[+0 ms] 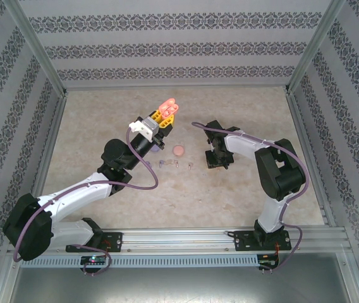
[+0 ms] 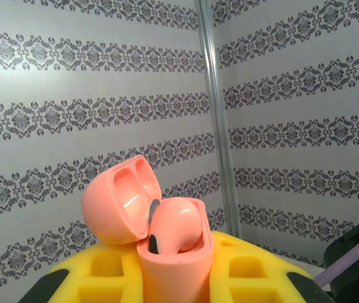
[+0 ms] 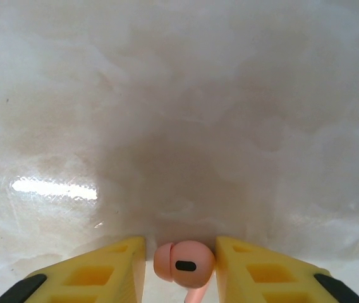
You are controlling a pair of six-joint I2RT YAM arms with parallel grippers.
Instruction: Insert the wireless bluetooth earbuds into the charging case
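**Left tool.** Your left tool point(image 1: 164, 117) is clamped on the pink charging case point(image 2: 176, 268). It holds the case raised off the bench point(image 3: 179, 126), beyond the orange disc point(image 1: 179, 150) and slightly to its left. The lid point(image 2: 119, 202) stands hinged open. A seated earbud point(image 2: 178, 228) rests in the case mouth. The bay beside it cannot be made out.

**Right tool.** Your right tool point(image 3: 181, 245) is down at the bench, to the right of the orange disc. Its jaws stand apart, one to each side of the loose pink earbud point(image 3: 184, 264). A thin gap shows on one side, so no grip is confirmed.

**Other stock.** Further small earbuds point(image 1: 176, 165) lie just on the near side of the disc, apart from this pick.

**Step in hand, as judged.** You are picking up the second pink bud.

**Recommendations.**
- Close on the rounded head with both pads square to it. A glancing contact is likely to make so smooth a piece pivot or shoot out.
- Leave the stem free below the pads, since it has to enter the case first.
- Lift straight up from the bench before moving toward the case.
- Hold the case steady with its mouth facing the approach, and keep clear of the open lid.
- Release only once the stem is seated in its bay.
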